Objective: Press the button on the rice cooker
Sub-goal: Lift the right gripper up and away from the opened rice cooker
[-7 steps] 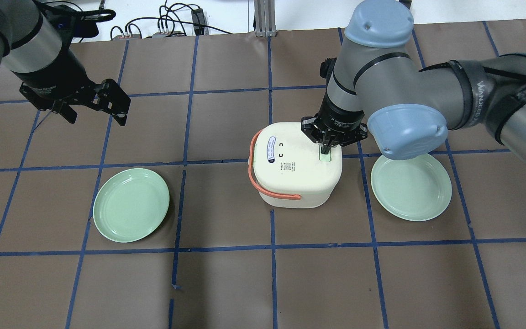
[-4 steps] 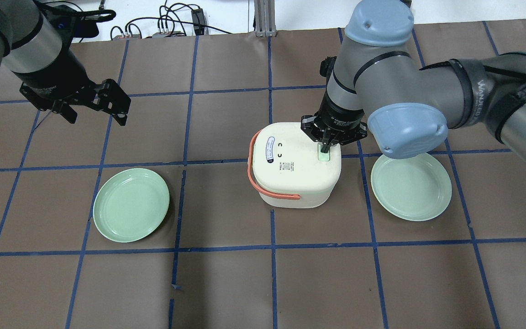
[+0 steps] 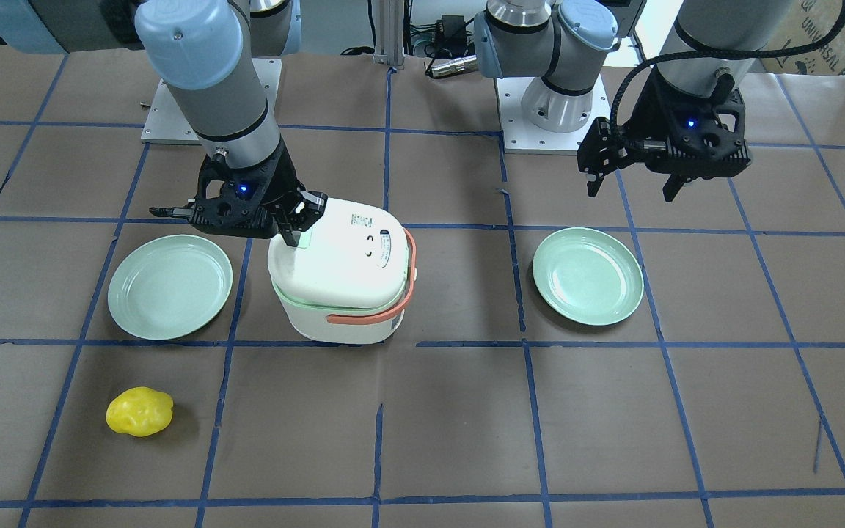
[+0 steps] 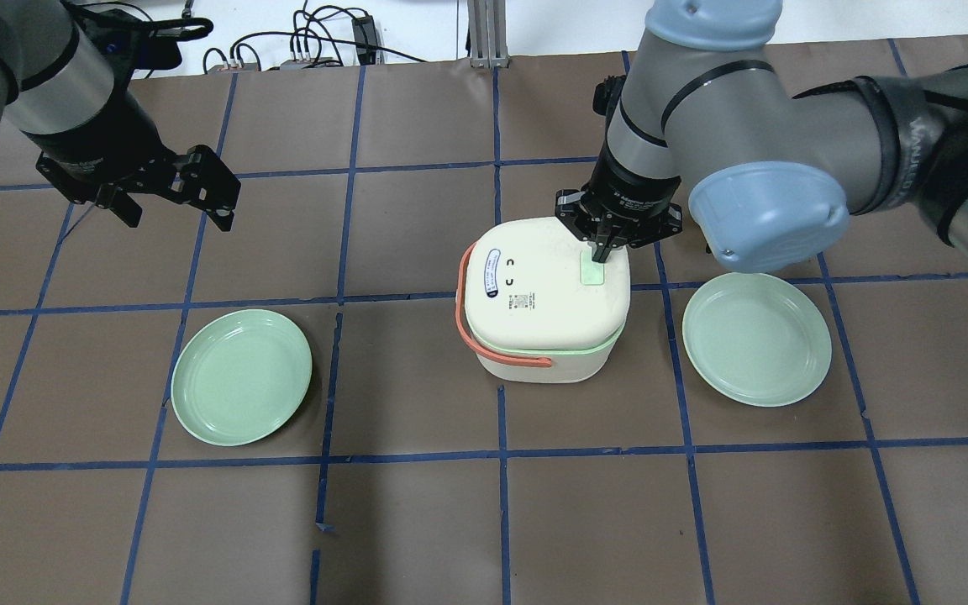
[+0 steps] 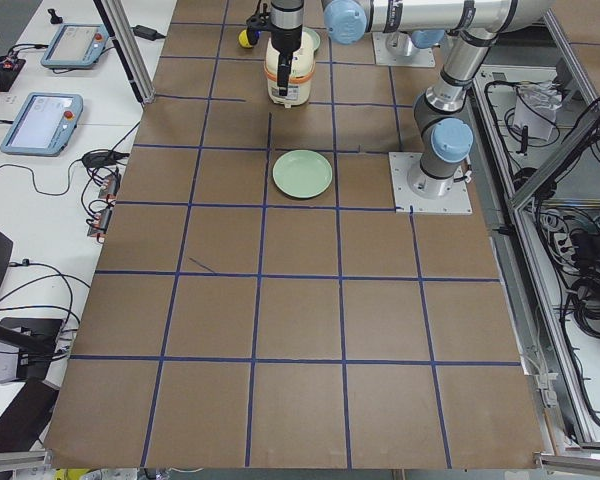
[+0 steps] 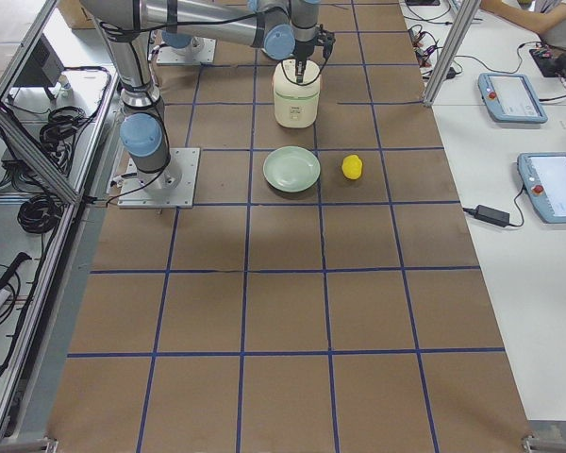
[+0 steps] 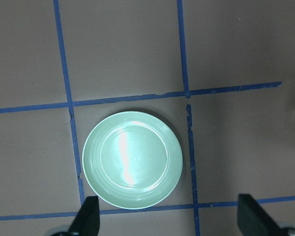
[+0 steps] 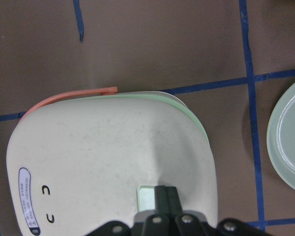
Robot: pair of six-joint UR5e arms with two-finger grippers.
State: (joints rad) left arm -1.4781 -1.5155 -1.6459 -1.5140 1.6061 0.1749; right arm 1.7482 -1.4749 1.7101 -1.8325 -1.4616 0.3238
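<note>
Green button (image 4: 591, 274) sits beneath the right end effector (image 4: 600, 254) (fingers pinched together); left end effector (image 4: 179, 214) gapes.

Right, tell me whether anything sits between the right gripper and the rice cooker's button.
Nothing visible does. The right gripper, fingers together, has its tips right at the green button on top of the rice cooker, with no object between them.

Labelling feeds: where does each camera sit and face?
Left wrist: faces plate; left gripper open.
Right wrist: faces cooker; right gripper shut.
Overhead: from behind, looking forward-down; both grippers.
Front: opposite, across table; both grippers.
Left side: table's left end; left base.
Right side: table's right end; right base.
Overhead, front share cooker, plate.
</note>
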